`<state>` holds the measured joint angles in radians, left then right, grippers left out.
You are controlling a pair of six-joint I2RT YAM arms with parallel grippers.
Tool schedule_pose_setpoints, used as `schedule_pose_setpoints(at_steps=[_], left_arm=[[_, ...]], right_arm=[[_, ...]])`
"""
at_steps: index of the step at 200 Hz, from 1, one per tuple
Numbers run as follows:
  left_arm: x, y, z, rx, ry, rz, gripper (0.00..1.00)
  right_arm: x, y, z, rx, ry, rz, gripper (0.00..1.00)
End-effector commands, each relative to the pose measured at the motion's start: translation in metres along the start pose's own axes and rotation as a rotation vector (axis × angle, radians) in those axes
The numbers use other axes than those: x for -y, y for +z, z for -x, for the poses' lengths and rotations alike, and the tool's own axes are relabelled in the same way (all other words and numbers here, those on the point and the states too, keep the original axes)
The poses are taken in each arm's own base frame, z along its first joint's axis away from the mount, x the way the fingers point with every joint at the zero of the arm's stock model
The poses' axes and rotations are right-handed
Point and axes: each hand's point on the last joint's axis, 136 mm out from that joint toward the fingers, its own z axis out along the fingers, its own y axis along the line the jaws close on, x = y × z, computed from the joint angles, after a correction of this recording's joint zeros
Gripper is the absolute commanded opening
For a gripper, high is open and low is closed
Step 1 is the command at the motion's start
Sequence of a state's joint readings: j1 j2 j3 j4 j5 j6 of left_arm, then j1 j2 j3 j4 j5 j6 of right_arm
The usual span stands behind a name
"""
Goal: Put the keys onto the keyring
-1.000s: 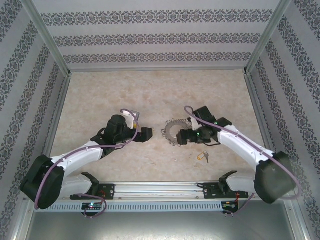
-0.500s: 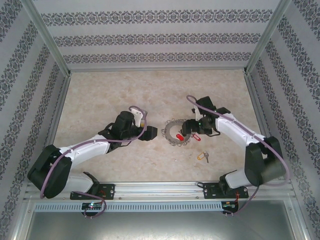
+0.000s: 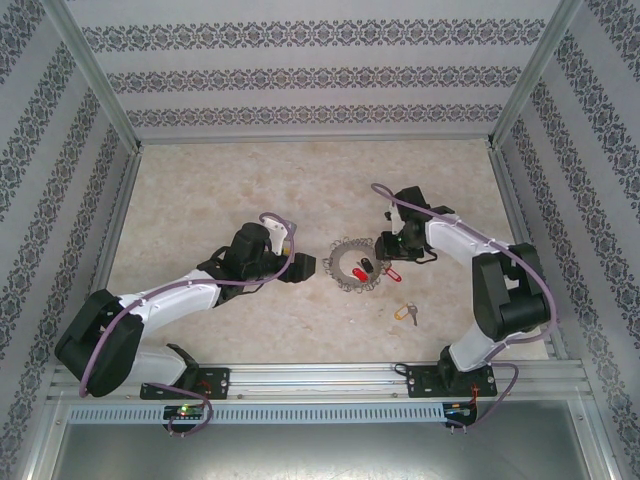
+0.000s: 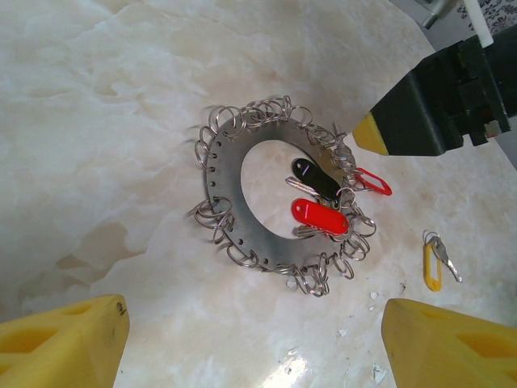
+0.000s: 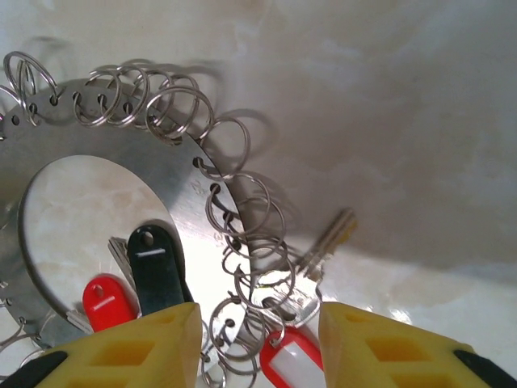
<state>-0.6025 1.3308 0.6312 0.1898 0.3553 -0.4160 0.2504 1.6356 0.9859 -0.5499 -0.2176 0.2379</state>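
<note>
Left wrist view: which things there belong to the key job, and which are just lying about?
Belong to the job: keyring; black key and red key lying across it; red-framed key at its outer rim; yellow key apart on the table.
Just lying about: small white crumbs on the table.

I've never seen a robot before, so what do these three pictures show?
Two robot arms are bolted at a table's near edge. One picture looks down from above; the other two come from a camera on each wrist, where the yellow blocks are the left fingers and the right fingers. On the table lies the keyring, a metal ring rimmed with wire loops. A black key and a red key lie at its inner edge, a red-rimmed key among its outer loops, a yellow key apart. Both pairs stand open: the left hold nothing, the right straddle the red-rimmed key.
</note>
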Motion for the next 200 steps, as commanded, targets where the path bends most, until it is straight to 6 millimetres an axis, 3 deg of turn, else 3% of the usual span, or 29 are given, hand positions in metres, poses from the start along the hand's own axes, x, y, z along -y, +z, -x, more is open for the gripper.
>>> schedule_pose_setpoints(at_steps=[1,146,200], left_arm=[[0.003,0.003,-0.003,0.007,0.02,-0.012,0.82],[-0.004,0.009,-0.007,0.005,0.034,0.001,0.82],[0.001,0.007,-0.005,0.009,0.045,-0.017,0.82]], right_arm=[[-0.006,0.007,0.006,0.002,0.011,0.041,0.43],[-0.005,0.025,0.019,-0.035,0.021,0.023,0.35],[-0.021,0.024,0.014,-0.044,-0.001,0.056,0.34]])
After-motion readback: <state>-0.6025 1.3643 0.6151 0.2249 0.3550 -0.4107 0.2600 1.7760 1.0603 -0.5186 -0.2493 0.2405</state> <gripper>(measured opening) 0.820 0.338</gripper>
